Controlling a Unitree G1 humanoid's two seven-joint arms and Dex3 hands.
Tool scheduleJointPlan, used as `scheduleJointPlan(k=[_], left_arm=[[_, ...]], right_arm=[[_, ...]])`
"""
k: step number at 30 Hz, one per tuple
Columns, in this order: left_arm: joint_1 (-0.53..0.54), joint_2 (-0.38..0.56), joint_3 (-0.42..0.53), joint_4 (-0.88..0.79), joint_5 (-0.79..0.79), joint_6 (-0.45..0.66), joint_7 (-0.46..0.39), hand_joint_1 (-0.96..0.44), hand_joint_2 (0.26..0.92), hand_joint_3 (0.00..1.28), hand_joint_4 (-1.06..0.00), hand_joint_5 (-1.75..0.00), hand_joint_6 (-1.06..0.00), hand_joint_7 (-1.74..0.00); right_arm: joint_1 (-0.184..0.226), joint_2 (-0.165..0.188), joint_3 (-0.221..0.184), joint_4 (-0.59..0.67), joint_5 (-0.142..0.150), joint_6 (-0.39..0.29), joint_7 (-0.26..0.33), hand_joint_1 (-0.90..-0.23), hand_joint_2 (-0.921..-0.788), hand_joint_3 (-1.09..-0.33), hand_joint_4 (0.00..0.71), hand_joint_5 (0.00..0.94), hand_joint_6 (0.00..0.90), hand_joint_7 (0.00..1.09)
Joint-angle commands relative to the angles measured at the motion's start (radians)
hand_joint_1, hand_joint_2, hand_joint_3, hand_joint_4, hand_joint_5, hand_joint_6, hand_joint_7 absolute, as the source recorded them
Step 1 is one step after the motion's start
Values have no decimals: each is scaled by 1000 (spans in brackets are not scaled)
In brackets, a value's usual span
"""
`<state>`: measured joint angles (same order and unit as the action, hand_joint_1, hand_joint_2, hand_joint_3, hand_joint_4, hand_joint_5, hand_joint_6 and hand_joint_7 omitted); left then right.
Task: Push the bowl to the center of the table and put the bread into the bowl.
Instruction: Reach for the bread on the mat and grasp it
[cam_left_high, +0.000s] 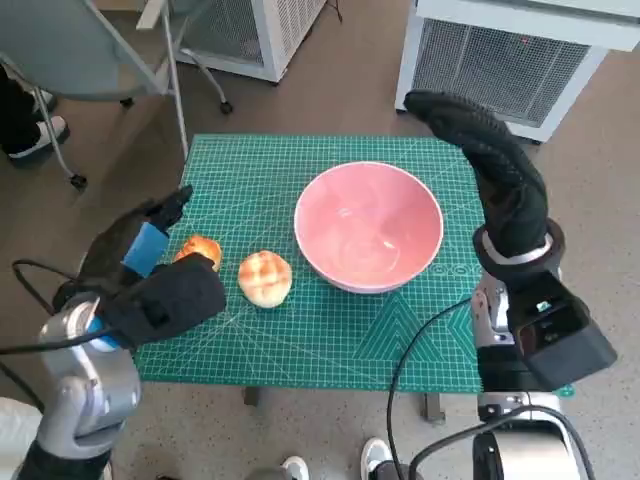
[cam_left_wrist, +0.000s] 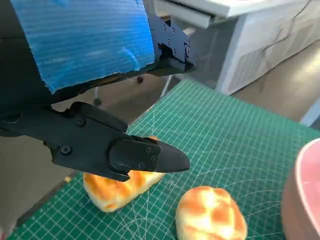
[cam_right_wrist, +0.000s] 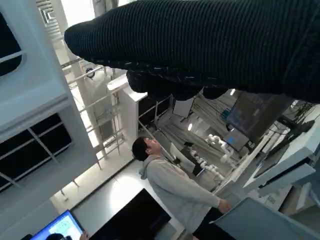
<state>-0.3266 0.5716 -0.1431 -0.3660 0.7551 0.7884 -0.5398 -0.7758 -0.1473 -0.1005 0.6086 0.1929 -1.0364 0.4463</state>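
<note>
Pink bowl (cam_left_high: 369, 226) sits near the middle of the green cutting mat (cam_left_high: 300, 340), two bread rolls to its left.

The left hand (cam_left_high: 150, 270) hovers over the outer roll (cam_left_high: 200, 249), fingers (cam_left_wrist: 145, 155) apart, gripping nothing; the nearer roll (cam_left_high: 265, 277) lies just beside the bowl. The gloved right hand (cam_left_high: 490, 160) hangs raised beyond the bowl's right rim; its finger state cannot be told.

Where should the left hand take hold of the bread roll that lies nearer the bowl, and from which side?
Probably from above, across the round roll, fingers on opposite sides: it lies flat and domed. The other roll crowds its outer side, the bowl its inner.
</note>
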Motion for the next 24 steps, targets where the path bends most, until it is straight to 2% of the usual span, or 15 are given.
scheduleJointPlan(k=[1,17,24], left_arm=[[-12,-13,-26,41,12,17,13,-679,921,166,-343,-30,-321,0],[-19,-48,-42,229,-50,-33,87,-656,921,168,-317,-4,-322,-3],[-22,-61,-38,301,-85,-62,129,-626,921,167,-391,-33,-364,-22]], right_arm=[[26,-5,4,-3,-20,10,-22,-568,-921,-759,261,4,282,131],[27,-22,4,28,-53,-16,-51,-565,-921,-766,262,3,263,142],[23,-27,6,40,-53,-29,-54,-562,-921,-776,263,3,258,149]])
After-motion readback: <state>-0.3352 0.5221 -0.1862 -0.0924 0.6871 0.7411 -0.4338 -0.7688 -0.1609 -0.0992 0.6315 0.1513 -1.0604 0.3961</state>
